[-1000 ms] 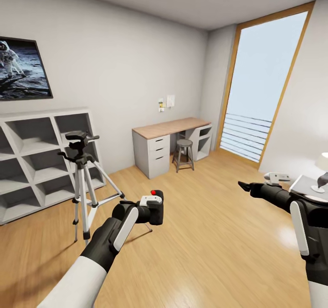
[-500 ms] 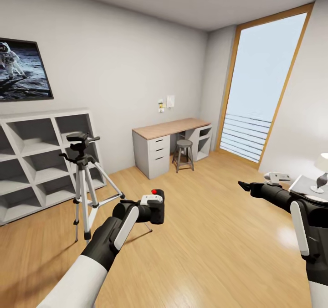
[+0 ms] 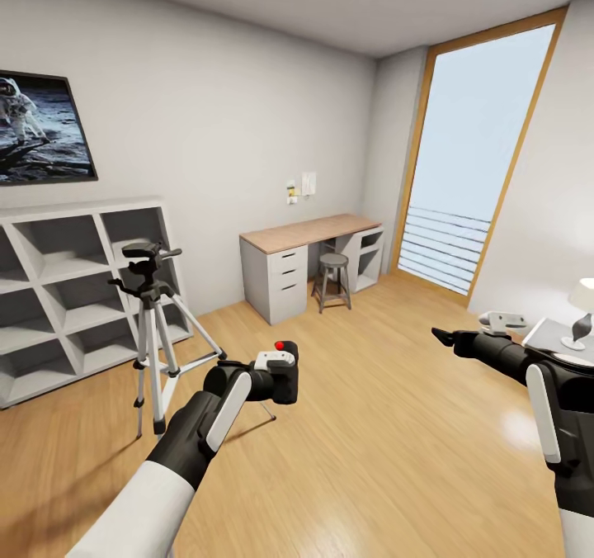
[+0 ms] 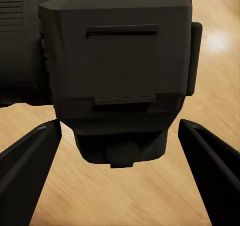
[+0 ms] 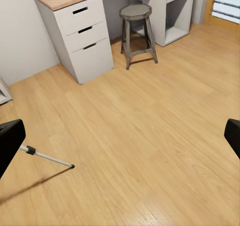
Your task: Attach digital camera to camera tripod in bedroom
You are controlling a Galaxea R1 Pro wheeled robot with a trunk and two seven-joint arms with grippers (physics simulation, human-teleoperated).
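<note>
digital camera close-up | end effector fingers flank it | plank floor

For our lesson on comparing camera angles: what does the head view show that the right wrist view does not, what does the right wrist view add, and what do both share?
Head view alone: the left claw shut on the digital camera, the camera tripod standing whole, the grey shelves, the astronaut picture and the tall window.

Right wrist view alone: the open right claw's fingertips from behind, and a close look at one tripod foot.

Shared: the desk with drawers, the stool, and the wooden floor.
</note>
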